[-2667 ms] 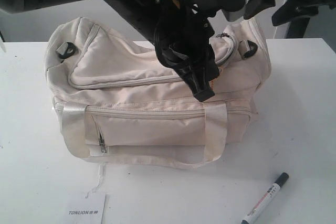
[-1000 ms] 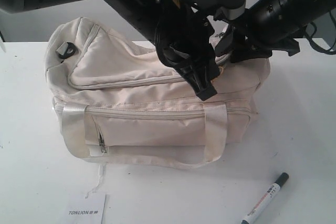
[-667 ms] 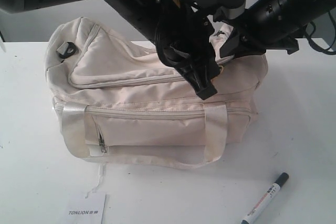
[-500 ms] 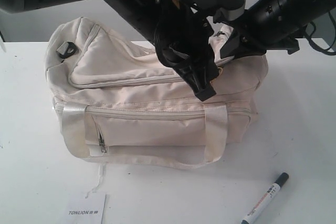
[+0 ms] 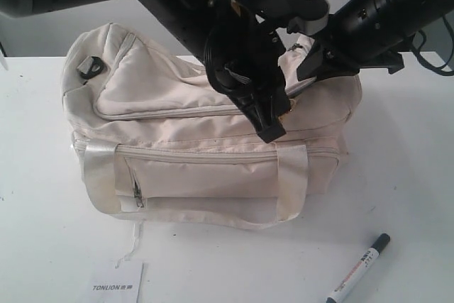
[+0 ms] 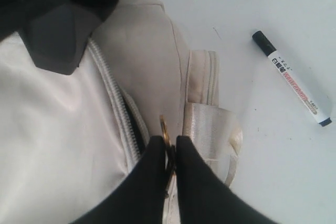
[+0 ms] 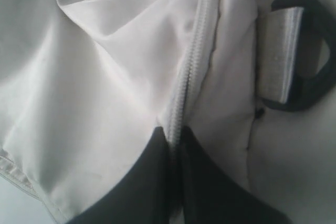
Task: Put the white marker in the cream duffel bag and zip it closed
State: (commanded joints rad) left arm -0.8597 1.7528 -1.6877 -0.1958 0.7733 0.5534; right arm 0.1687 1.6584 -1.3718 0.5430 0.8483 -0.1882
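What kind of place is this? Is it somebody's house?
Probably a robot lab or test room, not a house: a plain white table, two black robot arms whose left gripper and right gripper pinch a cream duffel bag, and a white marker laid out.

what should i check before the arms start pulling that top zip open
1. Left gripper shut on the brass zip pull: ok.
2. Right gripper pinching the cream duffel bag at its zip seam to brace it: ok.
3. Opening wide enough for the marker: not ok, only a thin dark gap shows by the pull.
4. White marker lying free on the table, nothing on it: ok.
5. Grip firm enough not to slip off the pull: cannot tell.
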